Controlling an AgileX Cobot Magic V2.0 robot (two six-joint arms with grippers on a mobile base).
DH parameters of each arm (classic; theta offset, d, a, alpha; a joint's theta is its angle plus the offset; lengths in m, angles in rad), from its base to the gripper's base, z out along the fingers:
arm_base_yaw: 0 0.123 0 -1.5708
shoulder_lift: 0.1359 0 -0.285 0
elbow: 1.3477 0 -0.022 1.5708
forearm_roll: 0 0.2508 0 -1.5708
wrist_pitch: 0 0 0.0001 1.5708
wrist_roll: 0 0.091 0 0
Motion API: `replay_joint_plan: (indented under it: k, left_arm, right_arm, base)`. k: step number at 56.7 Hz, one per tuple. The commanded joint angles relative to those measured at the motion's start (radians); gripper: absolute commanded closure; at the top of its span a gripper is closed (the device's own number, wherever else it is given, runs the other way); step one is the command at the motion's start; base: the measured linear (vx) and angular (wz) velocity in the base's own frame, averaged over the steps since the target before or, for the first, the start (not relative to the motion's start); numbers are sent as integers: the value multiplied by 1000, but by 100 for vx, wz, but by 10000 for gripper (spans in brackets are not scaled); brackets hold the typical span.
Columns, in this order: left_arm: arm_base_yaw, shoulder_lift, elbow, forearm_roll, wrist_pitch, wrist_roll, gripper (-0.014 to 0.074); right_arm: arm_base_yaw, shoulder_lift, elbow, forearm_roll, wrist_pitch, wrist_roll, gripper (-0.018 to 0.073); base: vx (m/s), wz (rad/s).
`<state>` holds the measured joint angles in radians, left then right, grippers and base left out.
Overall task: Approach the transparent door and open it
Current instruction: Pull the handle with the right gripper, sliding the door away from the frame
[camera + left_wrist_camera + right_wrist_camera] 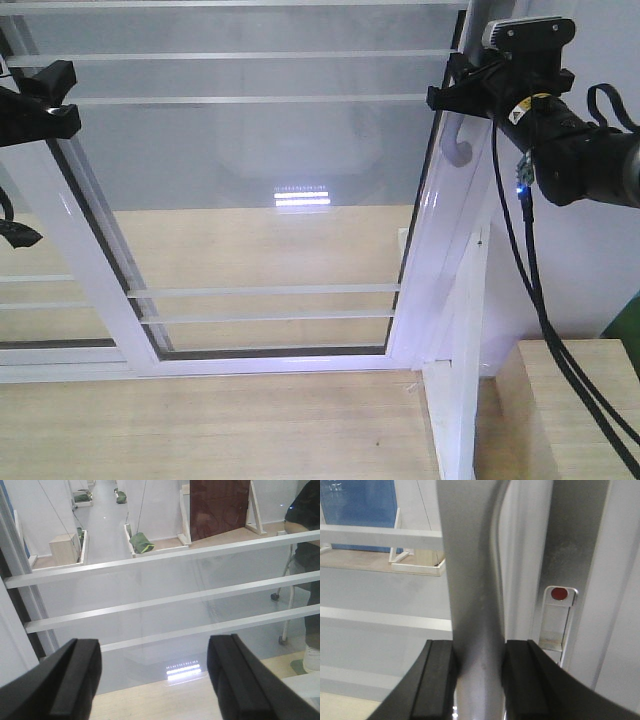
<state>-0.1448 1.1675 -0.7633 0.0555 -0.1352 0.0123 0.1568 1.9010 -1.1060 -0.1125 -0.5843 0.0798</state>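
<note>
The door [260,150] is seen as clear glass in a white frame, crossed by thin white bars. Its handle [475,580] is finished in silver-grey. The left pincer [154,650] and the right pincer [477,650] are coloured black. The floor [200,430] is shown in pale wood grain. A red dot [559,593] is set in the silver lock plate [555,625]. A dark brown panel [217,505] and green bags [141,542] are seen beyond the glass.

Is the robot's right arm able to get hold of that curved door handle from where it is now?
Yes, it seems so: the right hand is closed around the silver handle, one finger against each side, with nothing in between.
</note>
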Motion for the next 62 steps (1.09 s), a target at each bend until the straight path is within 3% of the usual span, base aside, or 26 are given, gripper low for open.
replay_joint_plan:
  k: [1,4,19,29,62]
  left_arm:
    - [-2,-17,-35,-9,-79,0,30]
    - [-2,-17,-35,-9,-79,0,31]
    - [-2,-17,-35,-9,-79,0,31]
    - [-2,-17,-35,-9,-79,0,31]
    - [-2,-17,-35,-9,-79,0,31]
  right_arm:
    - [2,-50,-35,-12,-101,-19,528]
    - [2,-50,-35,-13,-101,-40,575]
    - [21,-50,-35,-53,-106,-19,568]
    - [84,-50,-36,-112,-120,-20,567]
    - [267,-50,-37,-114,-166,-31,565]
  base:
    - [0,0]
    - [0,0]
    - [0,0]
    - [0,0]
    - [0,0]
